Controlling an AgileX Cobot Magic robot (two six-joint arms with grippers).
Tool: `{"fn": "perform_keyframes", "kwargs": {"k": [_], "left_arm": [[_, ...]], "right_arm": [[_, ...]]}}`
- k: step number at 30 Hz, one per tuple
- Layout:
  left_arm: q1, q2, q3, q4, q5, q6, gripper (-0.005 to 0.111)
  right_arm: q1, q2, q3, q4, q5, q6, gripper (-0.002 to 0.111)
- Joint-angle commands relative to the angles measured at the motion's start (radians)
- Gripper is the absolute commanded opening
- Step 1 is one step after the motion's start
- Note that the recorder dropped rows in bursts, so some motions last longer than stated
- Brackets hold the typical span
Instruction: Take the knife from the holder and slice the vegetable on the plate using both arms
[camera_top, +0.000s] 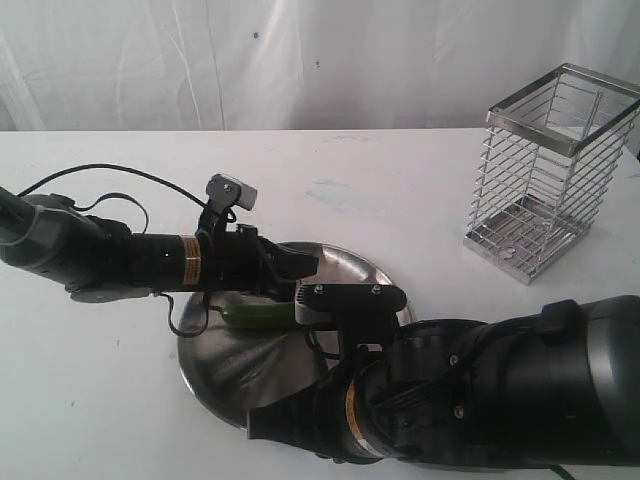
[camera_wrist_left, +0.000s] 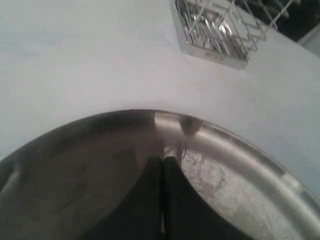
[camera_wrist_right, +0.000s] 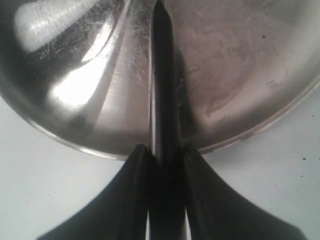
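The left gripper is clenched, its two black fingers pressed flat together with nothing showing between them; it hangs over the inside of the plate, tips pointing toward the far rim; ahead of it, past that rim and well apart, the holder stands on the white table. In the exterior view the vegetable lies on the plate just beneath and beside the left gripper, its stem end toward that arm's side; whether the fingers touch it I cannot tell. The right gripper is clamped on the knife, one finger on each side of the black body; the knife runs straight ahead from between the fingers, crossing the near rim and reaching on over the scuffed inside of the plate; the gripper itself sits above the table, just outside the rim; in the exterior view its fingers show, jutting out from under the wrist.
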Motion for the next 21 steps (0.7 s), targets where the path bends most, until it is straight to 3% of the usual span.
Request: {"fn": "perform_keyframes", "kwargs": {"k": [1, 13, 21], "left_arm": [[-0.016, -0.003, -0.061, 0.082, 0.030, -0.073, 0.000], [-0.018, 0.042, -0.086, 0.244, 0.247, -0.160, 0.000], [-0.018, 0.061, -0.086, 0.475, 0.434, -0.321, 0.000]], "right_arm": [[0.000, -0.002, -0.001, -0.004, -0.016, -0.003, 0.000], [0.000, -0.002, -0.001, -0.004, -0.016, -0.003, 0.000], [0.000, -0.002, -0.001, -0.004, 0.015, -0.003, 0.000]]}}
